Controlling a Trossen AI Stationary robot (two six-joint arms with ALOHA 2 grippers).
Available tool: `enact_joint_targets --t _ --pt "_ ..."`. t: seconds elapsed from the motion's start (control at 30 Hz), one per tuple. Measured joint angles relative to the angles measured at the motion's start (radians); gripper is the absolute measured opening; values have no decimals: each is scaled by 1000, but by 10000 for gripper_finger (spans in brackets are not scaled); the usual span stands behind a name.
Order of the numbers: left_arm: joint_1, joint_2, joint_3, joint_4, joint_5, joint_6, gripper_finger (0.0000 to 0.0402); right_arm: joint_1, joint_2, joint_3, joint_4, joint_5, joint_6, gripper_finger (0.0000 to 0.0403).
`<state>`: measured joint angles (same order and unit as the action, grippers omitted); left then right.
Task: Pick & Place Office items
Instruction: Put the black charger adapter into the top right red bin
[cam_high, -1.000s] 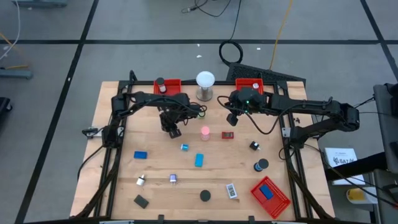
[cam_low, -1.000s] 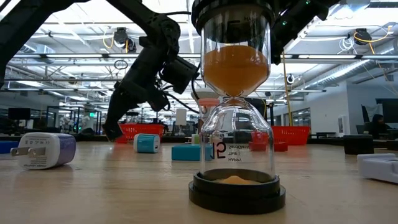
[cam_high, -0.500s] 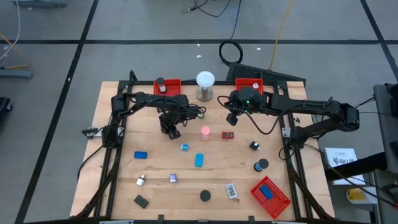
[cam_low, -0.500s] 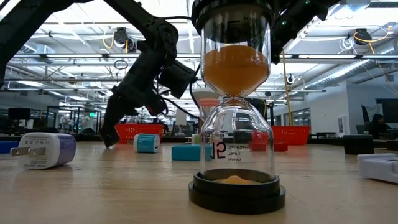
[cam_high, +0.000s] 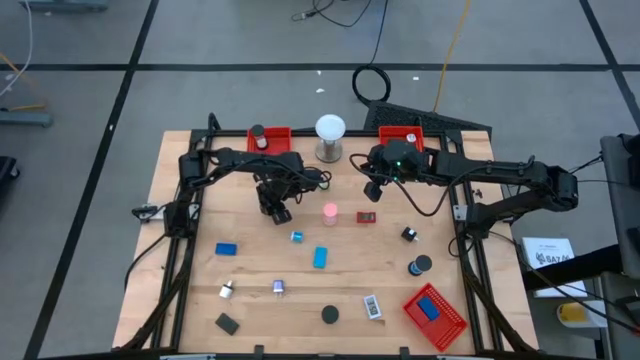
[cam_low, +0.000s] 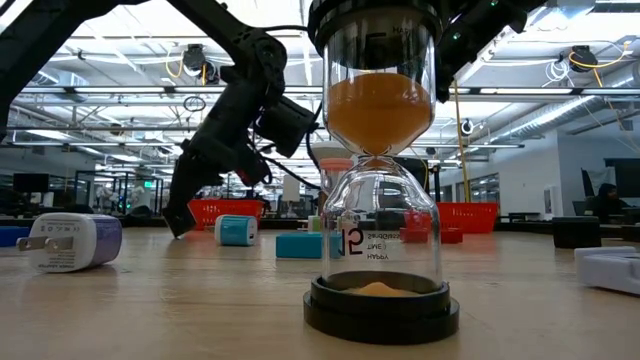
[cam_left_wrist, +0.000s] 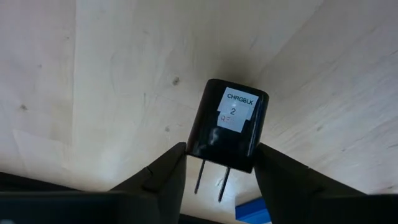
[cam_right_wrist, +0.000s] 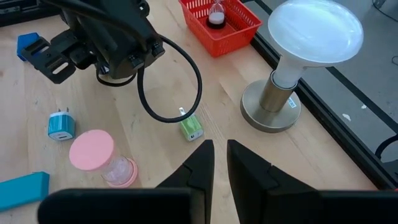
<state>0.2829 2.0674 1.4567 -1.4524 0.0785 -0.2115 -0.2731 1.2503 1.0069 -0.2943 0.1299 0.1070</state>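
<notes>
A small black plastic charger block (cam_left_wrist: 228, 126) with a white label and two metal prongs is between the left fingers, down at the pale wooden table (cam_left_wrist: 112, 74), toward the far middle of the board. The left gripper (cam_left_wrist: 221, 163) sits low over it, one dark finger on each side of the prong end, against the body but starting to open, so the block is being set down. Lifting now could leave it behind, or a late, off-centre squeeze near the prongs could make it pivot and slip out. The right gripper (cam_right_wrist: 219, 163) waits pinched together and empty near the white globe lamp (cam_right_wrist: 314, 34)
</notes>
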Motion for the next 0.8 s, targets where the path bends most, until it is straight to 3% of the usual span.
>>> enact_joint_targets --t 0.2,0.47,0.63,0.8 --pt "0 0 0 -2 -20 2 225 0 0 0 0 0 -15 34" --pt "0 -23 6 -6 -32 38 229 0 0 0 5 0 -15 34" --pt "0 -115 6 36 -68 66 229 0 0 0 7 0 -15 34" --pt "1 -307 -45 166 -51 99 230 0 0 0 6 0 -15 34"
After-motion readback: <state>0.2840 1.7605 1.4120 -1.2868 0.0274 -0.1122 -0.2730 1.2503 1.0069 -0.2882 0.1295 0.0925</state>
